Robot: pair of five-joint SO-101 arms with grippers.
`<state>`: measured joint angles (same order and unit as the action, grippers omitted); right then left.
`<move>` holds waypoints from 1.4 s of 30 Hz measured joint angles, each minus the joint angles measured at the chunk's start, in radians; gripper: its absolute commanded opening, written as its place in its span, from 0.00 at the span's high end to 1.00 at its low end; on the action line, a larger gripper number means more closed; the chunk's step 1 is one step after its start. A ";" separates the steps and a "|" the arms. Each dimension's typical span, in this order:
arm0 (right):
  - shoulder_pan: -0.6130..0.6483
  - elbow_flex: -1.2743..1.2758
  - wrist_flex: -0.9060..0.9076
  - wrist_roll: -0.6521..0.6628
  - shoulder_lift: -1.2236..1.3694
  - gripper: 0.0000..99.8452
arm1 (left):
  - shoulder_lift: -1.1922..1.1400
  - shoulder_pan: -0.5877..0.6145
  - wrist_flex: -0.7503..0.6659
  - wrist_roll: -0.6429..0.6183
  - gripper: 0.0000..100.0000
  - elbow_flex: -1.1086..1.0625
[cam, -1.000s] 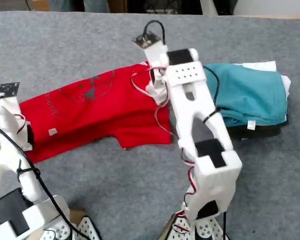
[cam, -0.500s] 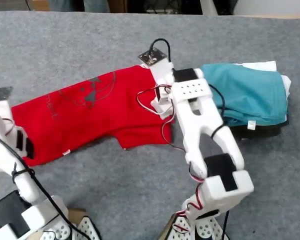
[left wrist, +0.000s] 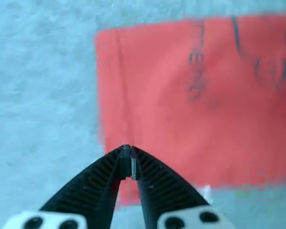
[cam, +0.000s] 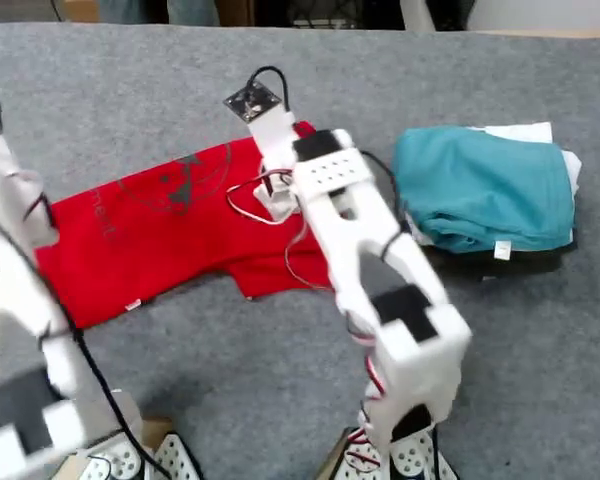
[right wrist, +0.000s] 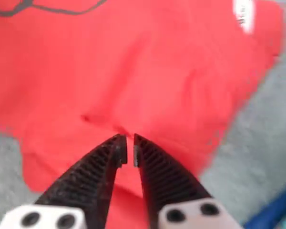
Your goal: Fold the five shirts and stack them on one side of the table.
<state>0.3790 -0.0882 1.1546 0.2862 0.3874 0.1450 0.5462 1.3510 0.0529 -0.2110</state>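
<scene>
A red shirt with a dark print lies spread flat across the left and middle of the grey table. My right gripper hangs shut just over its right half, where a small crease runs up to the fingertips; the right arm covers that spot from above. My left gripper is shut with nothing in it, raised over the shirt's left hem. The left arm stands at the table's left edge. A folded teal shirt tops a stack at the right.
Under the teal shirt lie a white one and a dark one. Bare grey table stretches in front of the red shirt and along the far side. Both arm bases stand at the near edge.
The right arm has swung left across the red shirt, away from the teal stack. The left arm has risen from the shirt's left hem, which now lies flat.
</scene>
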 measured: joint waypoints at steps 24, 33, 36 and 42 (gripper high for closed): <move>0.061 -0.261 0.592 -0.032 0.196 0.99 | -1.162 -0.046 0.397 -0.402 0.97 1.082; 0.167 0.282 0.408 0.011 -0.097 0.99 | -1.198 -0.046 0.408 -0.407 0.97 1.129; 0.170 0.440 0.371 0.040 -0.199 0.99 | -1.198 -0.046 0.408 -0.407 0.97 1.129; 0.112 0.407 0.212 0.060 -0.397 0.99 | -1.198 -0.046 0.408 -0.408 0.97 1.129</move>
<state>0.4910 0.3184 1.3663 0.3460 -0.0100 -1.0533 0.5002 1.7591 -0.3552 0.9183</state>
